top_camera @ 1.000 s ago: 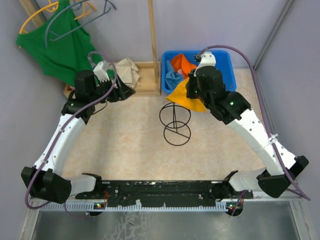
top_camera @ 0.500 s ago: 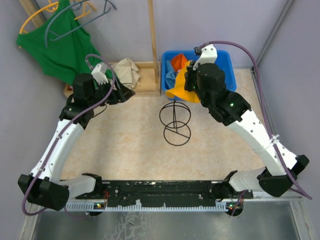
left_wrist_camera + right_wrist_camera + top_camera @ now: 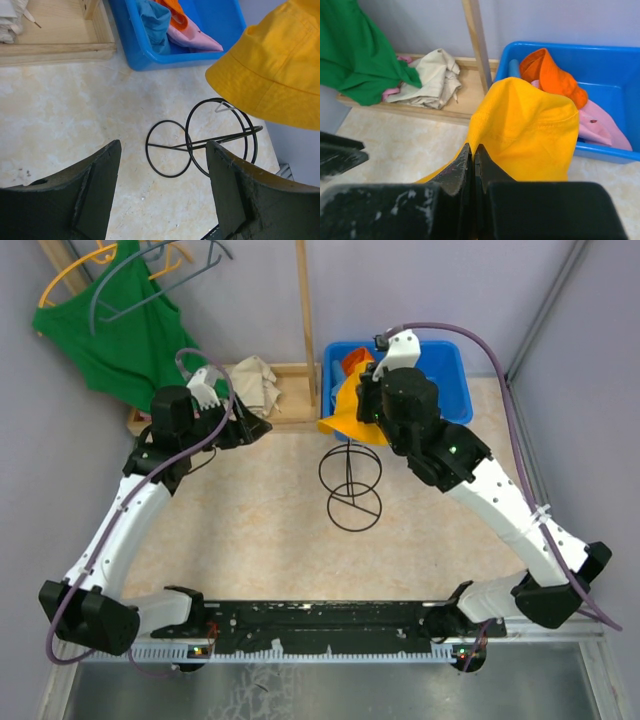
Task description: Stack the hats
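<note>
My right gripper (image 3: 474,148) is shut on the brim of the yellow-orange hat (image 3: 530,135) and holds it in the air behind the black wire stand (image 3: 350,480); the hat also shows in the top view (image 3: 345,412) and in the left wrist view (image 3: 275,75). The bright orange hat (image 3: 547,75), the pink hat (image 3: 600,125) and the light blue hat (image 3: 155,25) lie in the blue bin (image 3: 455,390). My left gripper (image 3: 162,185) is open and empty, hanging over the table left of the stand (image 3: 200,145).
A wooden rack base (image 3: 285,400) with a beige cloth (image 3: 255,380) stands at the back left. A green tank top (image 3: 110,330) hangs on a hanger. A wooden post (image 3: 305,310) rises beside the bin.
My right gripper has carried the yellow-orange hat a little left and up, still at the bin's front edge. The left arm has barely moved.
</note>
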Available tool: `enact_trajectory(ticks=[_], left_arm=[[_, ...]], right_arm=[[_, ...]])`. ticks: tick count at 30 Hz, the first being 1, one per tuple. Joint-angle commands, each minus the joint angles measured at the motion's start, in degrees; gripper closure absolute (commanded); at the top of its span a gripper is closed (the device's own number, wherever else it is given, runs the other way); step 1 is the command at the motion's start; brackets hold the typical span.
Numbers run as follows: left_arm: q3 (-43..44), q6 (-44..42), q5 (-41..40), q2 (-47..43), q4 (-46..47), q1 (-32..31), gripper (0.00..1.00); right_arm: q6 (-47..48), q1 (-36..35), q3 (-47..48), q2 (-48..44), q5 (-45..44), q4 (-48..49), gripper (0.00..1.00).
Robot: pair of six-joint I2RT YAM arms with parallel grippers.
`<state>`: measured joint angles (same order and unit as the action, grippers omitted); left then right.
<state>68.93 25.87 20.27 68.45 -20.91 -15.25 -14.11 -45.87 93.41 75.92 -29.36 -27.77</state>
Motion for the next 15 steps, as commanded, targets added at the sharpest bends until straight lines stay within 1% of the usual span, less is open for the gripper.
enact_trajectory(ticks=[1, 4, 9, 15], left_arm=[[0.1, -0.7, 1.0, 1.5, 1.9, -0.3, 0.25], [0.1, -0.9, 1.3, 2.0, 2.1, -0.3, 0.25], [-1.0, -1.0, 1.4, 1.8, 2.3, -0.3, 0.25], [-1.8, -0.7, 1.8, 1.5, 2.6, -0.3, 0.25]], right_arm=[[-0.9, -3.9, -2.1, -1.8, -2.0, 1.9, 1.0], [-2.2, -5.7, -7.3, -3.8, -2.9, 1.6, 1.0], [-5.1, -8.3, -12.6, -7.2, -4.8, -0.5, 1.0], [-8.8, -11.1, -15.8, -11.1, -7.2, -4.7, 1.0]])
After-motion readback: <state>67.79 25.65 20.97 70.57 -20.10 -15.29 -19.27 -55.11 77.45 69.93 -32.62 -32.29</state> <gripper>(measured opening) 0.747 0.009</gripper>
